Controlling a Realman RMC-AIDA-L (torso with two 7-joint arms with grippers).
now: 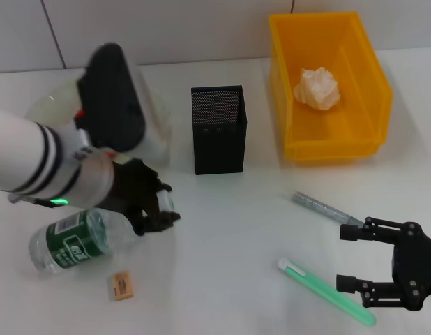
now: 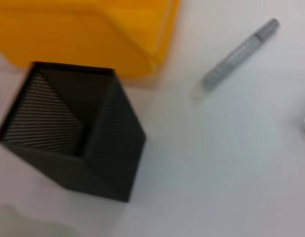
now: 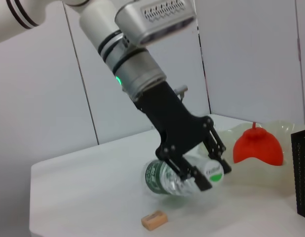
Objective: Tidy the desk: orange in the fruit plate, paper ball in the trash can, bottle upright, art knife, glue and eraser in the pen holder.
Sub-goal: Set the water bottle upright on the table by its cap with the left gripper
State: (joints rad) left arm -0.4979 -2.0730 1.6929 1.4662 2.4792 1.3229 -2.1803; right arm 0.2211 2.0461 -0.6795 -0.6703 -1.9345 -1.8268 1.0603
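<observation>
Behind the white desk (image 1: 229, 230) stand pale wall panels; left pincer (image 1: 154, 206) clamps the bottle (image 1: 76, 241), right pincer (image 1: 355, 258) spread.

No legible text (bottle (image 1: 74, 241) label blurred)

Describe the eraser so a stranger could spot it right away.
Start at the bottle lying on its side near the desk's front left, gripped by the left gripper. Just in front of it lies the eraser, a tiny tan block, far smaller than anything nearby.
</observation>
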